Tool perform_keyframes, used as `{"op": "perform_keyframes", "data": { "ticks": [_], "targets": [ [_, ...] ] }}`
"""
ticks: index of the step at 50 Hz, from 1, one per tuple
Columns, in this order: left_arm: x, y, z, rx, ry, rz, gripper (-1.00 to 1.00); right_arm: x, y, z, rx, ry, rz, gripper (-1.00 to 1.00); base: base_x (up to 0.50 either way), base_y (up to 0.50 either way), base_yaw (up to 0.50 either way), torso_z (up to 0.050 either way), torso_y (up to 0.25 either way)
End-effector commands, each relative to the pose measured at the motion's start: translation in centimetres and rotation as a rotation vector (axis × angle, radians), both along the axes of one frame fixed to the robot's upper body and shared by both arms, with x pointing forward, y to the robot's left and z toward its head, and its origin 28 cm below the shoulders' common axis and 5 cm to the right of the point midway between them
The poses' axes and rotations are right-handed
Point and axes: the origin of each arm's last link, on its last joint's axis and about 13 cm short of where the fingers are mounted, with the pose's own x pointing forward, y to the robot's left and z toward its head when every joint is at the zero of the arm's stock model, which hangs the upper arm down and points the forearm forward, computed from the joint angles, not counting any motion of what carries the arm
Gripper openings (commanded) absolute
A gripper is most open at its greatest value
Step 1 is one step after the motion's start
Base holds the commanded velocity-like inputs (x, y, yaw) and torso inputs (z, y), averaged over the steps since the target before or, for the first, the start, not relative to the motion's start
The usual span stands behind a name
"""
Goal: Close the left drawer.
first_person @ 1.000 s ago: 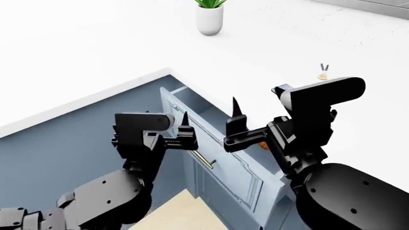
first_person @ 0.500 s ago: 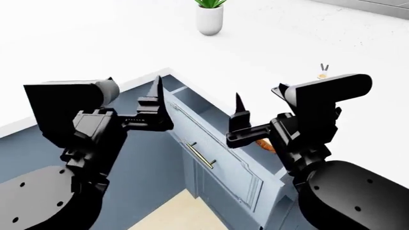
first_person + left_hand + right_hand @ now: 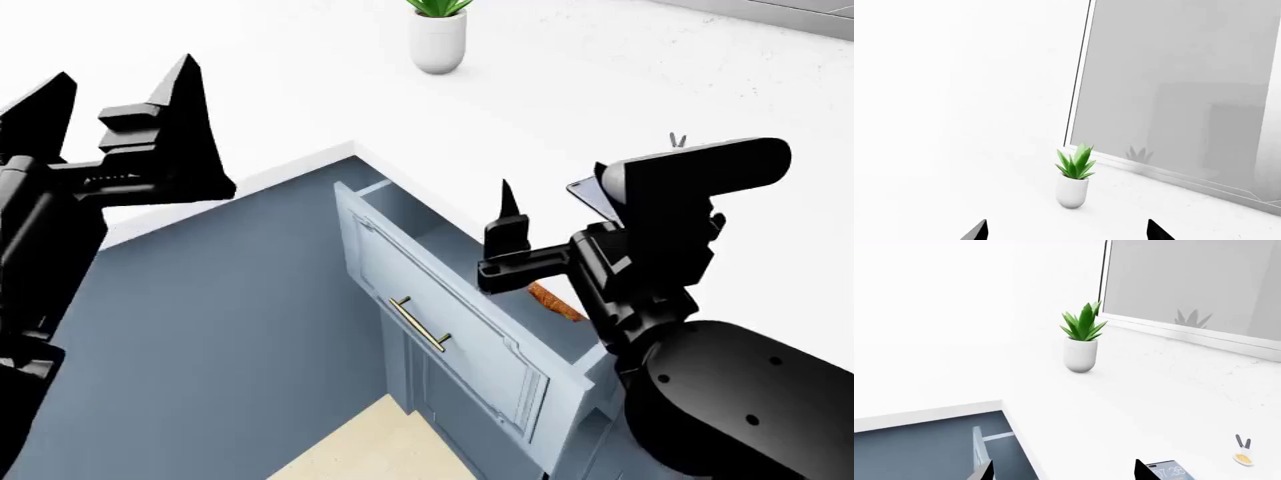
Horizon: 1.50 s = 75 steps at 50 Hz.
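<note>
The left drawer [image 3: 461, 345] stands pulled out from under the white counter, with its pale blue-grey panel front and slim brass bar handle [image 3: 419, 323] facing the floor side. An orange thing [image 3: 553, 301] lies inside it. My left gripper [image 3: 123, 82] is open and empty, raised high at the left, well away from the drawer. It looks over the counter in the left wrist view [image 3: 1067, 232]. My right gripper [image 3: 513, 215] is open and empty above the drawer's open box. A corner of the drawer [image 3: 978, 446] shows in the right wrist view between its tips [image 3: 1062, 472].
A potted plant [image 3: 438, 35] stands on the white counter [image 3: 267, 80], in front of a grey wall panel [image 3: 1174, 90]. A phone [image 3: 1167, 471] and a small yellow item [image 3: 1243, 456] lie on the counter to the right. Blue-grey cabinet fronts [image 3: 240, 330] and pale floor [image 3: 387, 445] lie below.
My left arm has swung up and to the left, away from the drawer front, and now stands high over the counter edge. My right arm has barely moved. The drawer is still open.
</note>
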Motion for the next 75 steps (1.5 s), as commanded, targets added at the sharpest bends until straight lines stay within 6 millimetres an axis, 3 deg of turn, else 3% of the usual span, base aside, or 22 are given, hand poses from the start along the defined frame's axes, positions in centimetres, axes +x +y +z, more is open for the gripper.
{"op": "perform_keyframes", "data": {
  "ticks": [1, 33, 43, 52, 63, 75],
  "targets": [
    [-1.0, 1.3, 1.3, -0.005, -0.033, 0.042, 1.0, 0.2, 0.2, 0.6, 0.0, -0.01, -0.008, 1.0, 0.0, 0.0, 0.0, 0.0, 0.0],
    [-1.4, 1.5, 1.3, -0.005, -0.035, 0.045, 1.0, 0.2, 0.4, 0.8, 0.019, 0.036, 0.03, 1.0, 0.0, 0.0, 0.0, 0.0, 0.0],
    [-1.3, 1.7, 1.2, -0.005, -0.031, 0.057, 1.0, 2.0, 1.4, 0.7, 0.02, 0.057, 0.07, 1.0, 0.0, 0.0, 0.0, 0.0, 0.0],
    [-1.3, 1.6, 1.0, -0.004, -0.025, 0.053, 1.0, 4.7, 3.9, -1.1, 0.077, 0.122, 0.213, 1.0, 0.0, 0.0, 0.0, 0.0, 0.0],
    [-1.2, 1.7, 0.7, -0.001, -0.017, 0.054, 1.0, 5.6, 5.8, -3.5, 0.101, 0.235, 0.305, 1.0, 0.0, 0.0, 0.0, 0.0, 0.0],
    [-1.2, 1.7, 0.3, 0.0, -0.007, 0.054, 1.0, 6.6, 6.0, -5.2, 0.104, 0.314, 0.328, 1.0, 0.0, 0.0, 0.0, 0.0, 0.0]
  ]
}}
